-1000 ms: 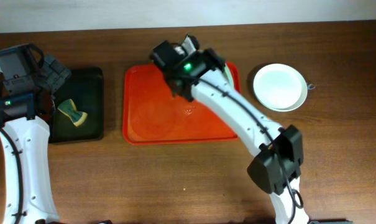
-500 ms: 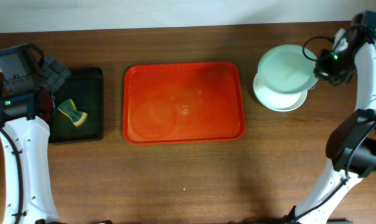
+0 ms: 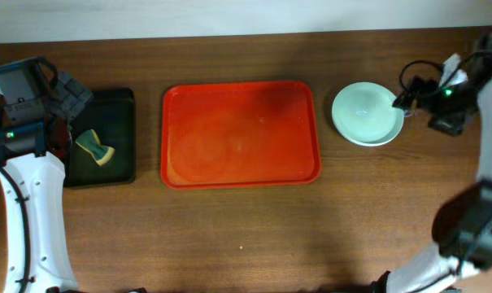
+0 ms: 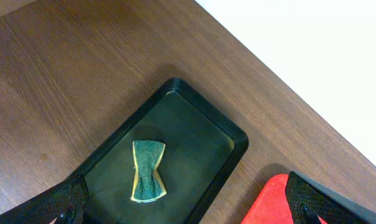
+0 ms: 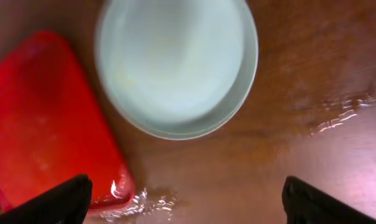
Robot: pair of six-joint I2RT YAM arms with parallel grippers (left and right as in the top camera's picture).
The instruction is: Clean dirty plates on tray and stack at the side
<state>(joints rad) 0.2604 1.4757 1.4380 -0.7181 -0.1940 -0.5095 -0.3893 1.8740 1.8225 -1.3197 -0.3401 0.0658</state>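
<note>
Looking down, the tray (image 3: 241, 134) sits mid-surface (image 3: 246, 236), its whole red floor showing and its raised rim running clean round all four rounded corners. Just right of the tray the plates (image 3: 366, 114) are stacked, a mint-blue one on top. They stand apart from the tray's right rim, with a strip of wood between. From the right wrist a second rim peeks out under the top plate, though how many lie in that stack is hard to count.

The right arm (image 3: 453, 102) hangs beyond the plates, on the side away from the tray. The right fingers (image 5: 63, 198) are spread wide and hold nothing, both tips out past the right side of the plates. Wet glints (image 5: 144, 196) lie beside a corner of the tray.

Left of the tray, across a narrow gap, is the black tray (image 4: 169, 155) with a sponge (image 4: 147, 171) lying inside it. The left fingers (image 4: 63, 202) hover above it, parted wide and empty.
</note>
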